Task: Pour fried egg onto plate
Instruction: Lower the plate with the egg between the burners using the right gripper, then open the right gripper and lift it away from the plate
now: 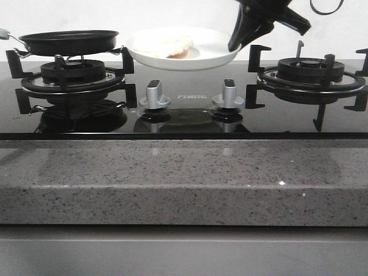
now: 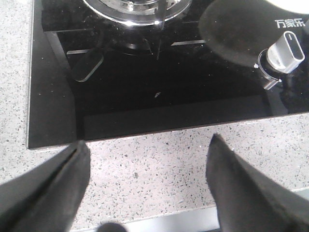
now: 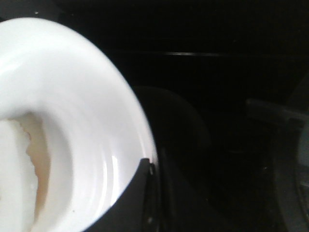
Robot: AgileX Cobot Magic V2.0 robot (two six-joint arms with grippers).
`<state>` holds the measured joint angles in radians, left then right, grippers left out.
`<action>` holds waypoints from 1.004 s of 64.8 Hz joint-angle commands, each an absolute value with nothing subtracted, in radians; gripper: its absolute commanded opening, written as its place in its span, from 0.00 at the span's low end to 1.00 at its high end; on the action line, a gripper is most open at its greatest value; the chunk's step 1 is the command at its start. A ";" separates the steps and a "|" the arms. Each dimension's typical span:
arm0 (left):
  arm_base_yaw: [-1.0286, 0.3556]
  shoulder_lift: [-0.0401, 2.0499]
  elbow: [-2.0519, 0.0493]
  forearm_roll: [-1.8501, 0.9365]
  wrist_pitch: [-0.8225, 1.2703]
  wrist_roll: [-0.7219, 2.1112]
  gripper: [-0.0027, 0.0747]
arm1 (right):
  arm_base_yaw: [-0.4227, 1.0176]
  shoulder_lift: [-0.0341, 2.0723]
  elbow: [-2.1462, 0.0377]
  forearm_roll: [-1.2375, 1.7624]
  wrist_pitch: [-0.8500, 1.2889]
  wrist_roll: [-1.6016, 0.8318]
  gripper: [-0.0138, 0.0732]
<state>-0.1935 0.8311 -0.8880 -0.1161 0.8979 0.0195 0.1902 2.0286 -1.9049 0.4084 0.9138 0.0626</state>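
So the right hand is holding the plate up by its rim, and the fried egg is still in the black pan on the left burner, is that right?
Not quite. The fried egg already lies on the plate, as the front view shows; the black pan on the left burner looks empty. The right hand does hold the plate up by its rim.

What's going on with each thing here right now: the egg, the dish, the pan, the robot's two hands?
fried egg: lying on the plate.
plate: held above the stove, clamped at its rim.
frying pan: on the left burner; no egg visible in it.
right gripper: jaws shut on the plate rim.
left gripper: jaws open, holding nothing, over the counter edge.
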 commanded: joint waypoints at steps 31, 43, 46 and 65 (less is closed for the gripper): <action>-0.203 0.830 -0.915 -0.122 0.837 0.010 0.67 | 0.181 2.002 -1.949 0.397 0.893 0.089 0.19; -0.203 0.830 -0.915 -0.122 0.837 0.010 0.67 | 0.181 2.002 -1.949 0.397 0.901 0.089 0.33; -0.203 0.830 -0.915 -0.122 0.837 0.010 0.67 | 0.181 2.002 -1.949 0.397 0.901 0.089 0.36; -0.203 0.830 -0.915 -0.122 0.837 0.010 0.67 | 0.178 1.989 -1.949 0.397 0.916 0.089 0.38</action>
<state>-0.1935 0.8311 -0.8880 -0.1161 0.8979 0.0195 0.1864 2.0652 -1.9113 0.3729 0.9354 0.0916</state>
